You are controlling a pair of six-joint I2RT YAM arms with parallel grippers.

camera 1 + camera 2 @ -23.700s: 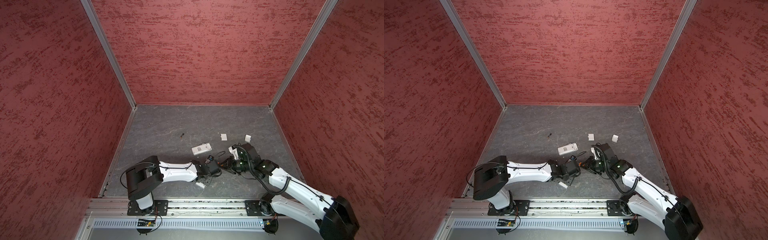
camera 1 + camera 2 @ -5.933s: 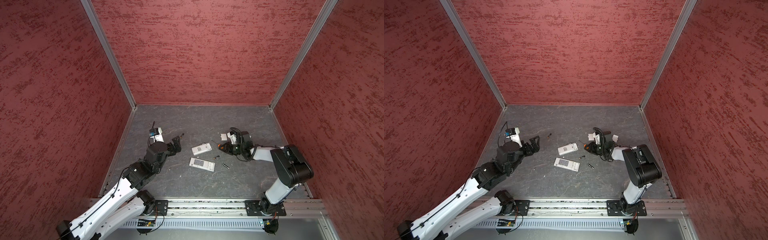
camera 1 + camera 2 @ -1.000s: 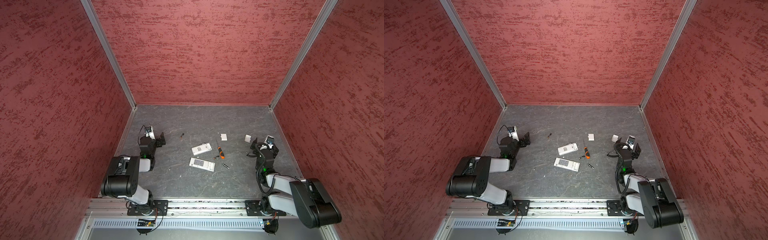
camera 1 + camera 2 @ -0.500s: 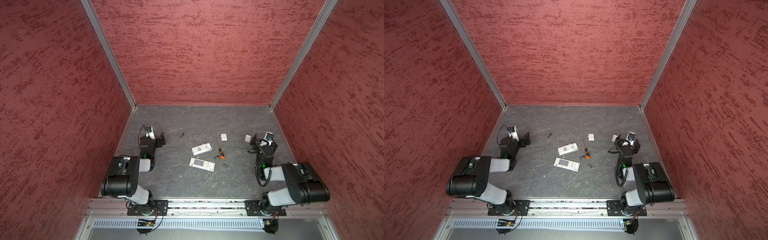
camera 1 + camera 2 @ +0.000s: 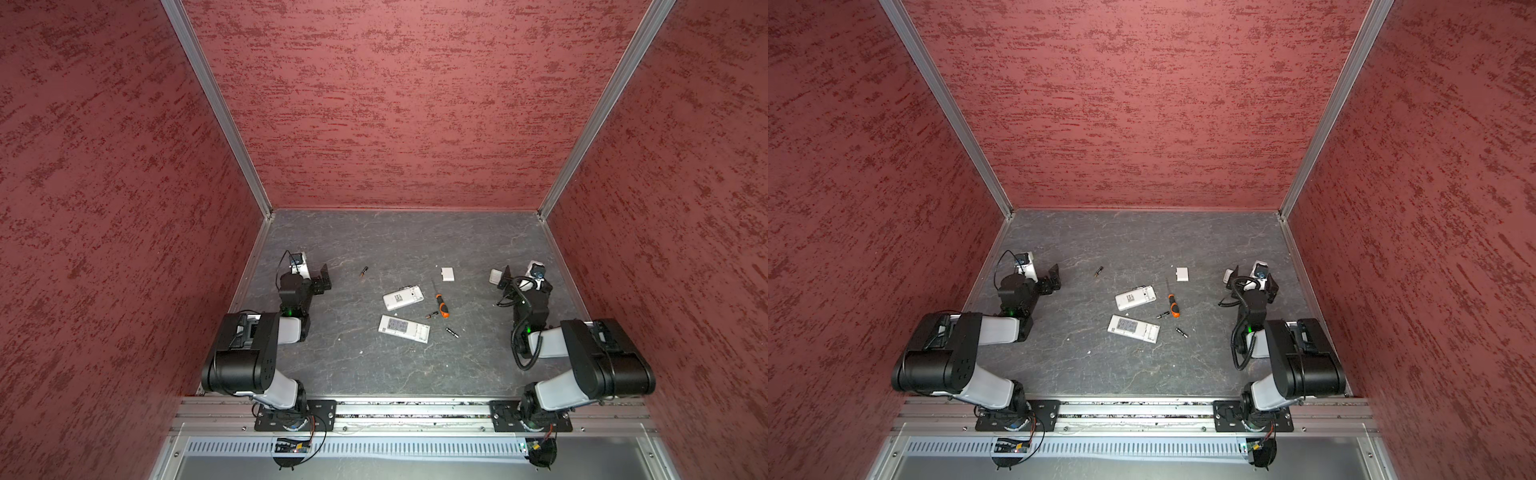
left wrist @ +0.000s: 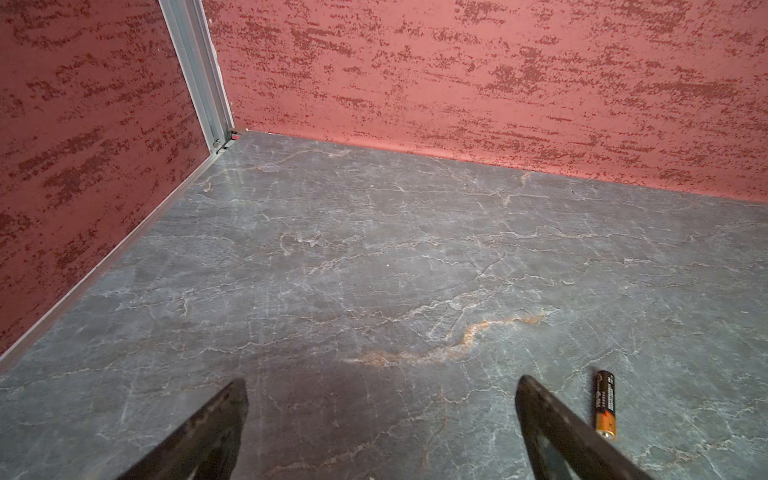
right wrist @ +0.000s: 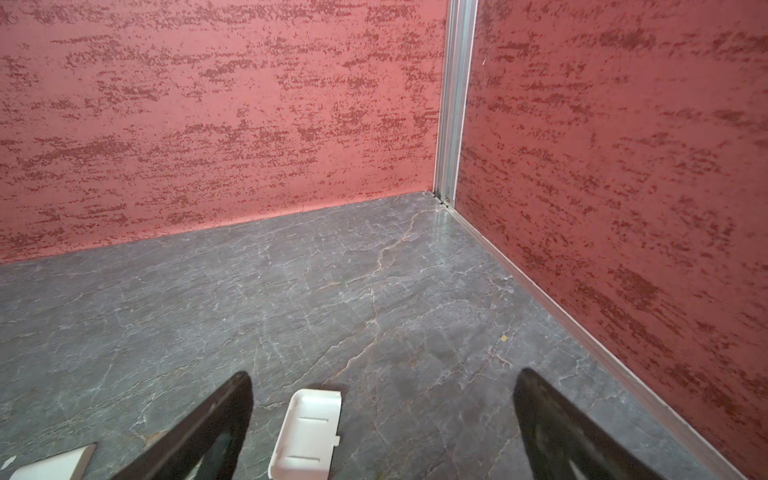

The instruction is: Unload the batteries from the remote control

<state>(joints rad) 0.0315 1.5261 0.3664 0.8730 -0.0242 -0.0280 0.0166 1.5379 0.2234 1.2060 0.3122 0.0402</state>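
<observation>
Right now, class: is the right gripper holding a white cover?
No; the right gripper is open and the white cover lies loose on the table.

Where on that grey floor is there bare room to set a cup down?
Widest bare stretch: the floor along the back wall, beyond the lone battery and a white cover. Another lies between the nearer remote and the front rail. The middle is crowded: farther remote, screwdriver, two loose batteries.

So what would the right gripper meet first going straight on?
Probably the cover lying between the right gripper's open fingers, if it runs low enough; beyond, bare floor to the wall.
</observation>
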